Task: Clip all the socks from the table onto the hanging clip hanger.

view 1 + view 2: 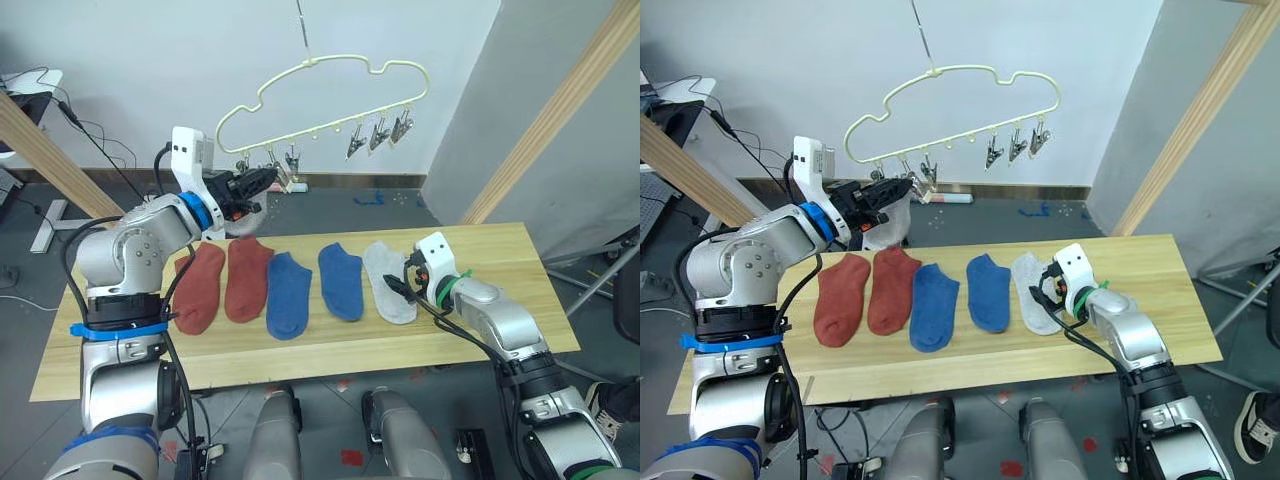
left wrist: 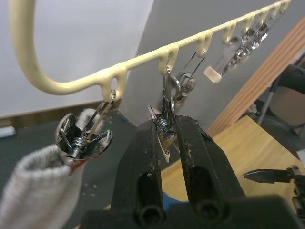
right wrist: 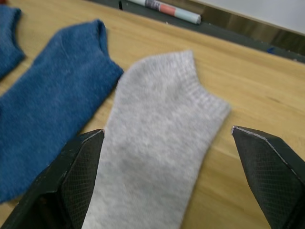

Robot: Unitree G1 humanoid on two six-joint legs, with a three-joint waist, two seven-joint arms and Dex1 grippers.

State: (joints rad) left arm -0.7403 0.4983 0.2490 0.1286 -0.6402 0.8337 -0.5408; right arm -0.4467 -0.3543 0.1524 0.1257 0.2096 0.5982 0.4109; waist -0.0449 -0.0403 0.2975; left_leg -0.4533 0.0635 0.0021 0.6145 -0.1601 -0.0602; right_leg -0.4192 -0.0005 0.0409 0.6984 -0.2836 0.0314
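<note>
Socks lie in a row on the light wooden counter [image 1: 500, 260]: two rust-red socks [image 1: 200, 287] [image 1: 247, 276] at the robot's left, two blue socks [image 1: 288, 294] [image 1: 340, 280] in the middle and one light grey sock [image 1: 388, 280] at the right, each lying flat with small gaps or light contact between neighbours. A second grey sock [image 2: 40, 188] hangs from a metal clip [image 2: 83, 138] at the left end of the pale-yellow clip hanger [image 1: 330, 85], which hangs on its hook above and behind the counter. The left pincer [image 2: 167, 143] is raised to the hanger's row of clips, its two black fingers pressed together on the handles of the next clip [image 2: 164, 125], just beside the one carrying the grey sock. More clips [image 1: 380, 133] hang further along the wire, toward the robot's right. The right pincer [image 3: 167, 138] is low over the counter with its fingers spread wide, one on each side of the grey sock lying there, holding nothing. Slanted wooden beams [image 1: 560, 110] stand at both sides of the scene, and a marker pen [image 3: 167, 9] lies on the dark floor beyond the counter's far edge
</note>
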